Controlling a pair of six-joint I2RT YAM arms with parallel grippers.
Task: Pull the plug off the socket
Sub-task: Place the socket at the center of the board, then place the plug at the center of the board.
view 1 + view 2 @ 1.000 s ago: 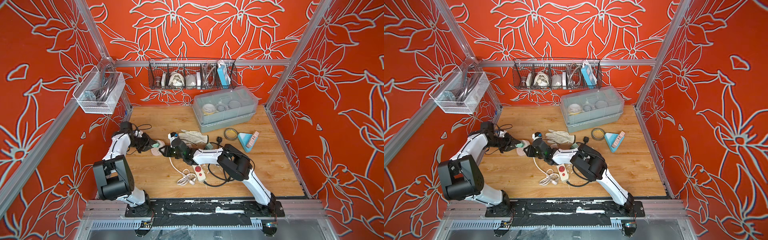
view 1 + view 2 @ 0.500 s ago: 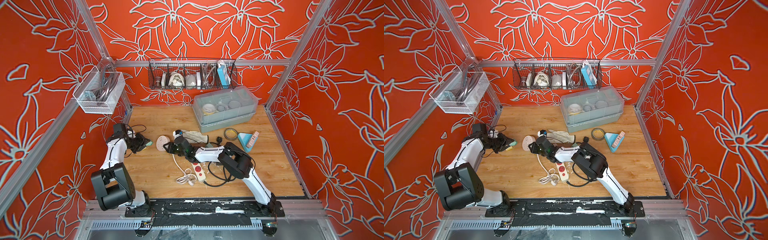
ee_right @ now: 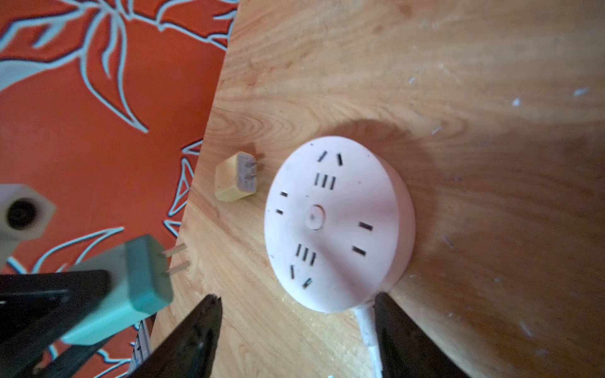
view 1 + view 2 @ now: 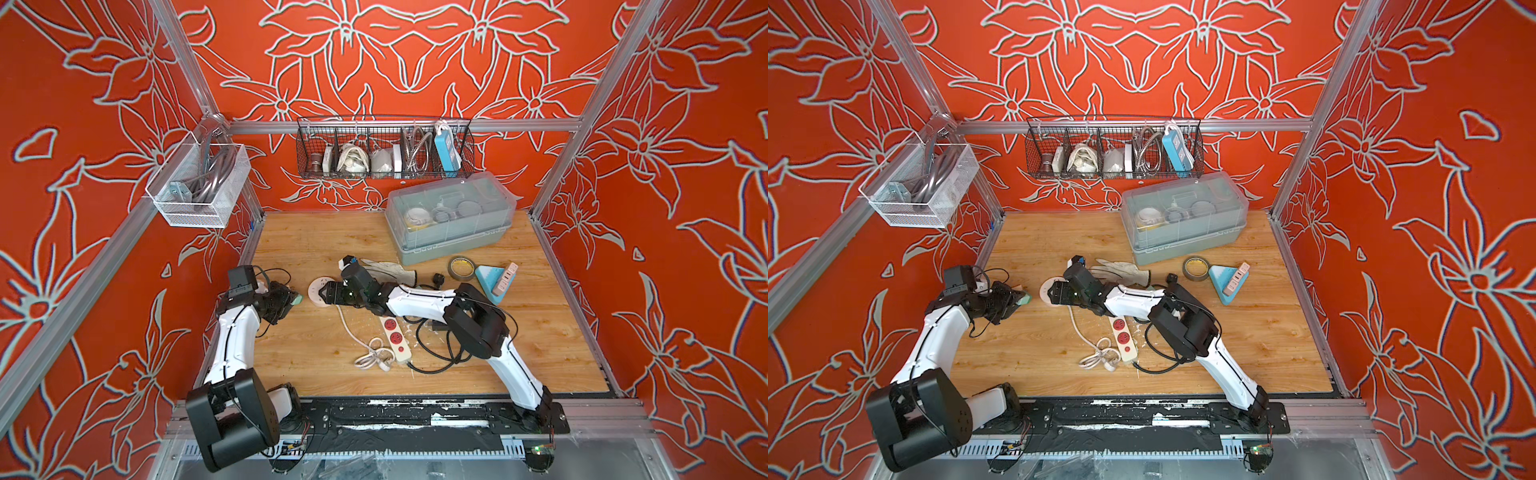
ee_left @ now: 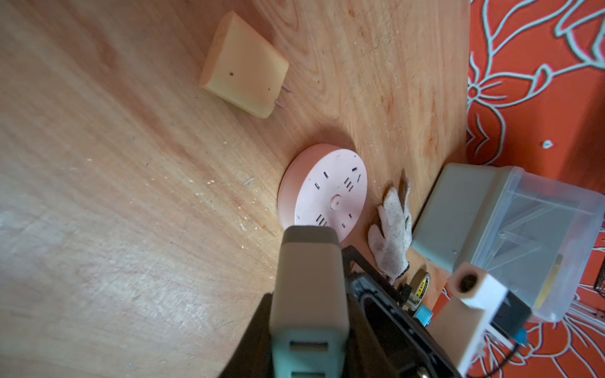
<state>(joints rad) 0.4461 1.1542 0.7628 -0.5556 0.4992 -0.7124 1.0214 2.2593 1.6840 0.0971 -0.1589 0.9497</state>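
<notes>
In both top views the left end effector [image 4: 287, 301] pinches the green plug [image 4: 296, 298], held apart from the round socket [image 4: 317, 291] lying on the worktop [image 4: 311, 245]. The right end effector [image 4: 332, 293] sits at the socket, with a glove [image 4: 388, 270] behind it and a power strip [image 4: 397, 336] near its arm.

In the left wrist view a yellow adapter [image 5: 244, 83] lies near the socket, prongs bare.

In the right wrist view the right end effector's fingers [image 3: 190, 330] are spread, either side of the socket's white cord [image 3: 368, 327].

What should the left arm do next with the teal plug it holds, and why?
Probably lower the left gripper and set the teal rectangular plastic plug on the wooden table. Its two metal prongs are bare and clear of the round pink plastic socket, so the pull looks done, and the right gripper stands open at the socket's edge, gripping nothing.
</notes>
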